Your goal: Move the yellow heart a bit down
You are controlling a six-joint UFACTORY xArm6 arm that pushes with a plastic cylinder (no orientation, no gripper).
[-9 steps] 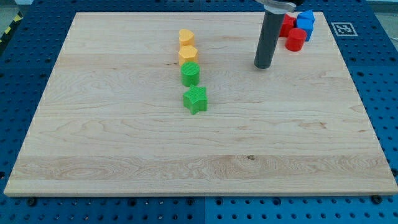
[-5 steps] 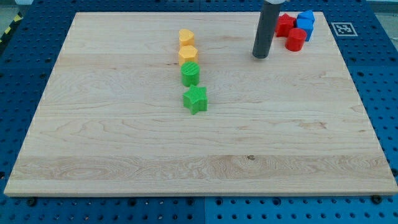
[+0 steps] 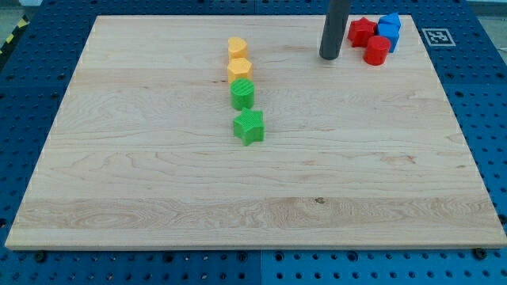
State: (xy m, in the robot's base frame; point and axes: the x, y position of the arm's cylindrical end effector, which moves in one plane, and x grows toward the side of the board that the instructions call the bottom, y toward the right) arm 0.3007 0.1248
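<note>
The yellow heart [image 3: 237, 46] lies near the view's top, left of centre, at the head of a column of blocks. Right below it sits a yellow hexagon [image 3: 239, 70], then a green round block [image 3: 243, 93], then a green star [image 3: 249, 127]. My tip [image 3: 329, 57] rests on the board well to the right of the yellow heart, about level with it and apart from it. It stands just left of the red and blue blocks.
At the view's top right a red star-like block [image 3: 362, 31], a red cylinder [image 3: 377, 50] and a blue block [image 3: 389, 28] cluster near the board's corner. A marker tag [image 3: 436, 36] lies off the board to the right.
My tip has moved toward the view's top and slightly left, from beside the red cylinder's lower left to higher up. No block has moved.
</note>
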